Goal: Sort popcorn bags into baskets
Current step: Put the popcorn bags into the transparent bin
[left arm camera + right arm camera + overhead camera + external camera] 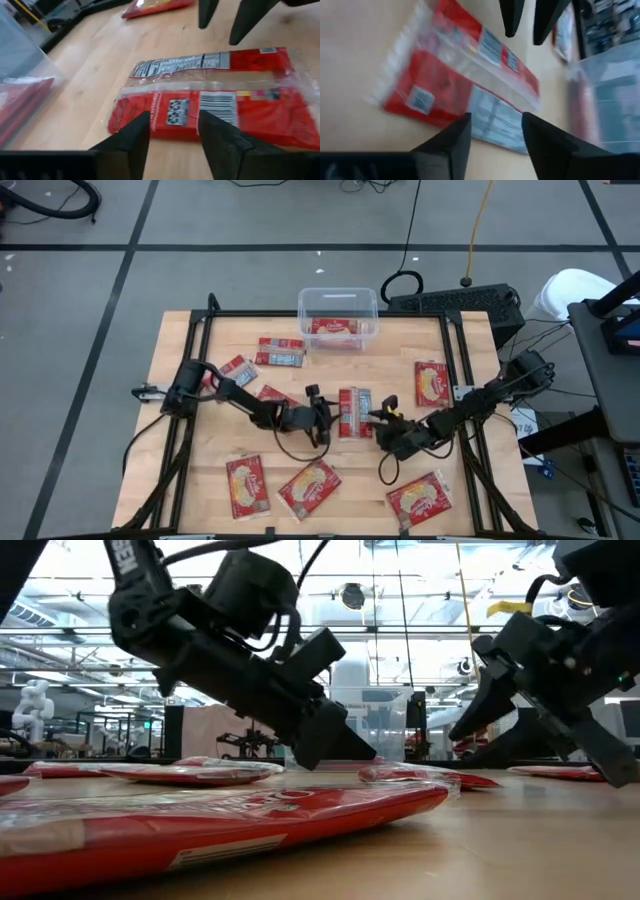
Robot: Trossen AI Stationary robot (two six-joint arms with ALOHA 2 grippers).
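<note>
A popcorn bag point(355, 412) lies flat at the table's middle, reverse side up, red with white-grey panels. My left gripper point(318, 416) stands open just left of it; in the left wrist view the left gripper point(175, 116) faces the bag's point(210, 102) long edge. My right gripper point(386, 420) stands open just right of it, and the right gripper point(496, 117) faces the bag's point(455, 85) opposite edge. The clear basket point(338, 308) sits at the far edge with one red bag point(335, 327) inside. Several other bags lie about the table.
Loose bags lie far left point(280, 352), point(238, 370), point(275, 394), at the right point(432, 383) and along the near edge point(248, 485), point(310, 488), point(420, 498). A black frame point(455, 360) borders the tabletop. Bare wood lies between the middle bag and the basket.
</note>
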